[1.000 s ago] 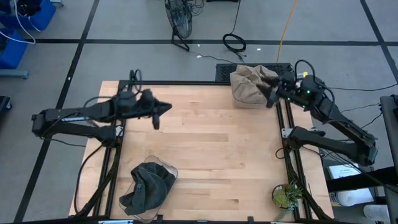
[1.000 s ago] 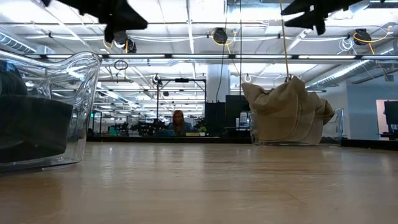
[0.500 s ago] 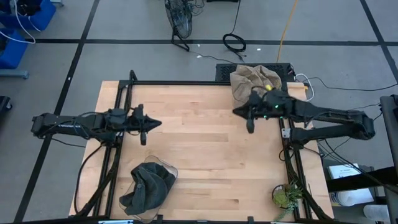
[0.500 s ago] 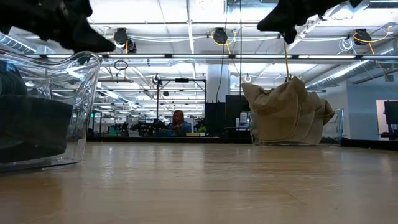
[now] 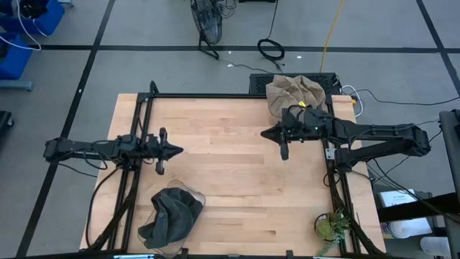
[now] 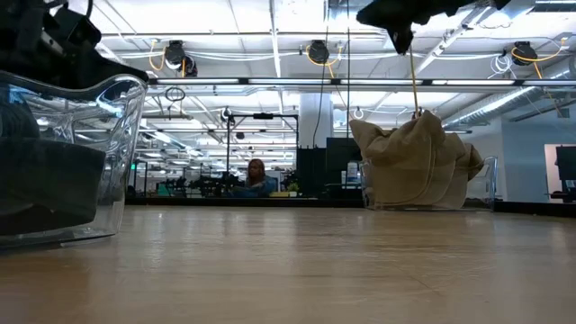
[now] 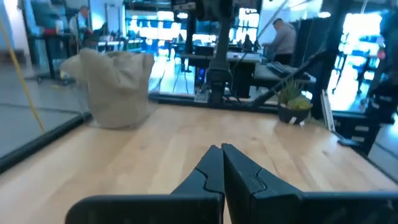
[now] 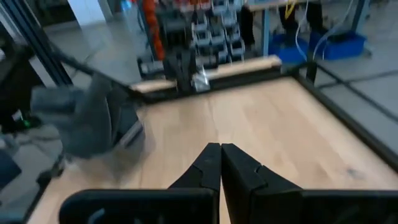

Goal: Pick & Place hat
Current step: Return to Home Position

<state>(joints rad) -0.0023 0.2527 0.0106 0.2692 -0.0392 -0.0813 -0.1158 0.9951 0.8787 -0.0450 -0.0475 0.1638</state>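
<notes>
A tan hat (image 5: 291, 97) sits heaped at the table's far right corner, also in the low view (image 6: 416, 166) and the left wrist view (image 7: 115, 87). A dark grey hat (image 5: 172, 216) lies in a clear bin (image 6: 117, 153) at the near left, also in the right wrist view (image 8: 93, 121). My right gripper (image 5: 267, 133) hovers shut above the table's middle right, left of the tan hat, with nothing in it (image 8: 219, 149). My left gripper (image 5: 172, 150) hovers shut over the left side, beyond the bin, also with nothing in it (image 7: 221, 152).
Black rails (image 5: 136, 165) run along the table's left and right sides. A small green plant (image 5: 330, 226) stands at the near right corner. Bare wood (image 5: 230, 180) lies between the two grippers. A person (image 6: 258, 177) sits far off in the room behind.
My right gripper has left the tan hat and swung toward the table's left and near edge, out over the middle. My left gripper has drawn back toward the near edge and left, its arm now lying level. Both hats stay where they were.
</notes>
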